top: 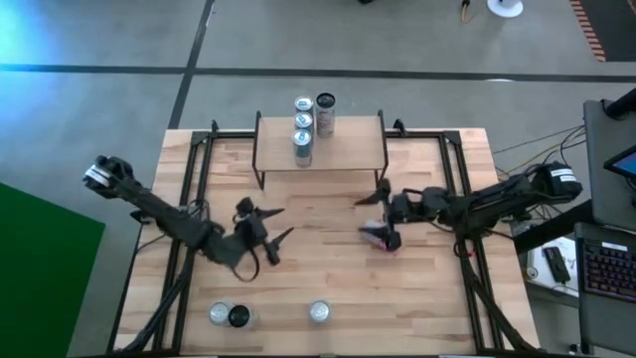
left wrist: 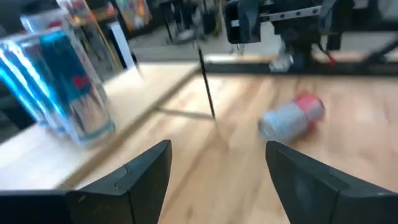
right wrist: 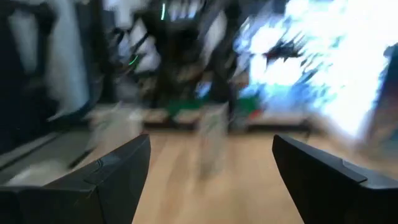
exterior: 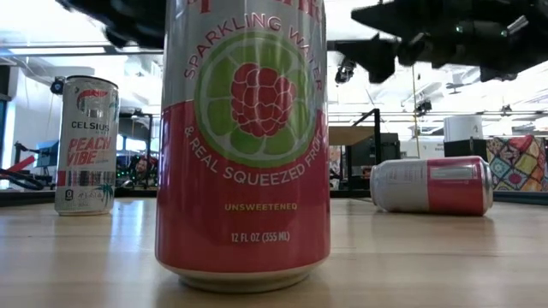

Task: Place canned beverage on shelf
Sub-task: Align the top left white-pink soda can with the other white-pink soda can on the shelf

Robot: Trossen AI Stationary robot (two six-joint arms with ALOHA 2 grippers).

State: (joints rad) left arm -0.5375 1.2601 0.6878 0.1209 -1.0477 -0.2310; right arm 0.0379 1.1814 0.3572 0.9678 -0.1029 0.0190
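One pink-and-silver can (top: 381, 237) lies tipped mid-table beside the right gripper (top: 378, 213), well short of the shelf (top: 350, 156). Both grippers empty, jaws apart; left gripper (top: 266, 227) nearby. Probably full: rigid, slick, rolls. Grip across the body.

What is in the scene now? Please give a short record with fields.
shelf: at the table's far edge, four upright cans on it
fallen can: on its side, beside the right gripper
left gripper: open, empty, mid-table
right gripper: open, empty
near edge: three upright cans
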